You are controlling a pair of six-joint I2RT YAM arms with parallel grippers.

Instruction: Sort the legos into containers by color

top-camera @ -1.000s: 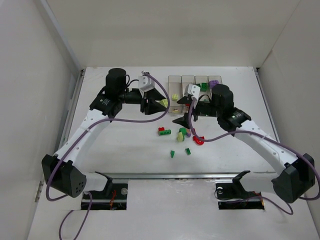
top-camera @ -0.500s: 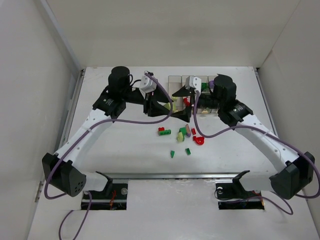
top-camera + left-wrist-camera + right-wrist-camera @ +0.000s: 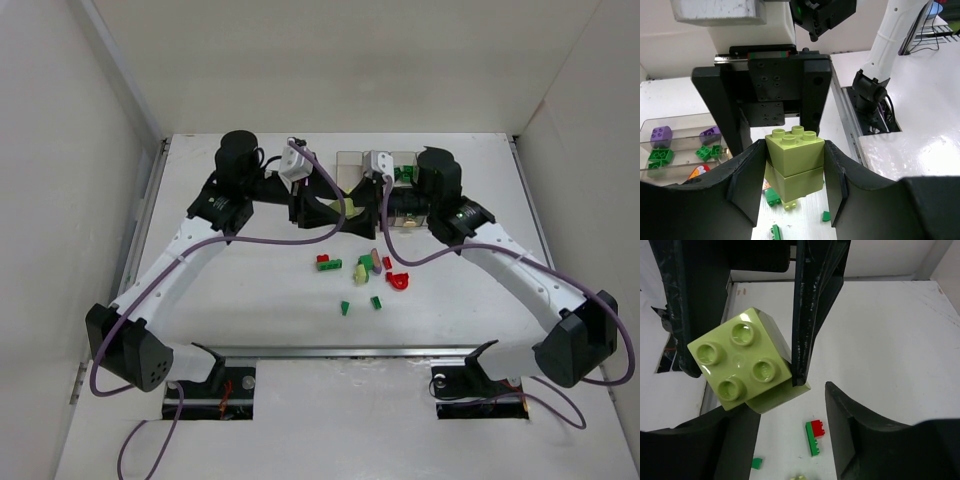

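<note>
My left gripper (image 3: pixel 795 186) is shut on a pale yellow-green clump of two stacked legos (image 3: pixel 794 160), held above the table. In the right wrist view the same clump (image 3: pixel 745 362) sits between the left gripper's dark fingers, close over my right gripper's (image 3: pixel 792 437) left finger. My right gripper is open and empty. In the top view both grippers meet tip to tip, left (image 3: pixel 340 214) and right (image 3: pixel 368 214), in front of the clear containers (image 3: pixel 350 157). The containers (image 3: pixel 675 131) hold purple and green bricks.
Loose legos lie on the table below the grippers: a red-green clump (image 3: pixel 328 264), a yellow-green and purple cluster (image 3: pixel 366 267), a red piece (image 3: pixel 398 281) and two small green ones (image 3: pixel 344 308). The red-green clump also shows in the right wrist view (image 3: pixel 814 436). White walls enclose the table.
My left gripper has moved right with the yellow-green clump. My right gripper has risen a little and swung left to face it, fingertips now nearly touching.
</note>
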